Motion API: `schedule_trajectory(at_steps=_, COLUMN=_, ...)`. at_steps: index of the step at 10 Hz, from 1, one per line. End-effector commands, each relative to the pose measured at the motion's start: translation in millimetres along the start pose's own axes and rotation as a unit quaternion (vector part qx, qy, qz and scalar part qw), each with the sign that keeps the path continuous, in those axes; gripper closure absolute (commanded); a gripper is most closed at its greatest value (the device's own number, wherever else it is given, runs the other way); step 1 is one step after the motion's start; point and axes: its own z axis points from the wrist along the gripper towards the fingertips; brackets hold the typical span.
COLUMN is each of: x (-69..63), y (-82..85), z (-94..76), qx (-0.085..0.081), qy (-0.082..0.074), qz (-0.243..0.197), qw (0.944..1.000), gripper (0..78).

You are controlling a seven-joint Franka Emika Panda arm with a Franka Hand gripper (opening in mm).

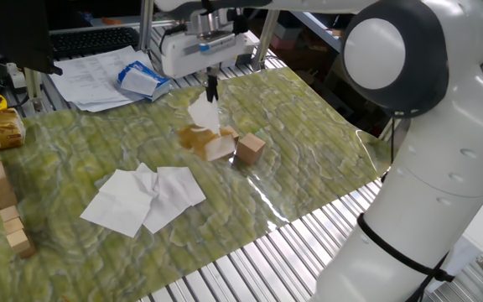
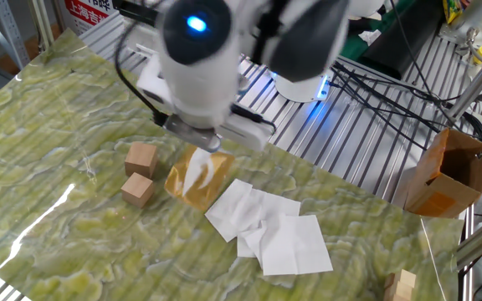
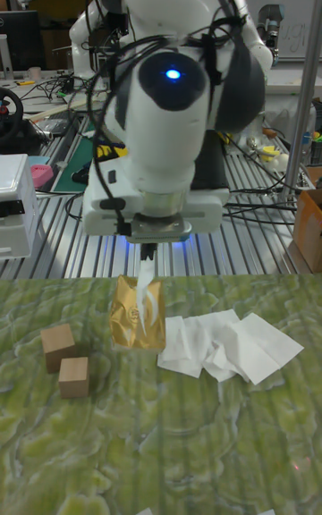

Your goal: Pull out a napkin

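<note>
Green marbled mat [image 1: 309,143]: arm overhead, pincer [image 1: 211,94] (pointing down) pinching napkin [image 1: 203,115] above pack [image 1: 201,141].

Green marbled table mat [image 1: 309,143]: loose napkins [image 1: 145,197], two wooden cubes [image 2: 140,173].

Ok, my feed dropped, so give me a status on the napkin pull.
Gripper shut on napkin. Napkin partly out of the yellow pack, pack tilting up with it. Two wooden cubes beside the pack.
</note>
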Motion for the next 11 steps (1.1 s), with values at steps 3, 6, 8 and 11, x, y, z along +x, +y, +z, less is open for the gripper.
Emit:
schedule_trajectory(at_steps=3, x=-4.3, y=-20.6, z=-3.0, qx=0.093, qy=0.006, qz=-0.012, qw=0.9955, gripper=76.4)
schedule_trajectory(at_steps=6, x=-4.7, y=-23.0, z=-0.5, qx=-0.116, qy=-0.018, qz=0.005, qw=0.9931, gripper=76.4)
schedule_trajectory(at_steps=8, x=-8.2, y=-34.7, z=5.9, qx=-0.125, qy=-0.026, qz=-0.005, qw=0.9918, gripper=76.4)
schedule_trajectory(at_steps=11, x=-12.0, y=-62.0, z=14.1, qx=-0.171, qy=-0.030, qz=-0.019, qw=0.9846, gripper=76.4)
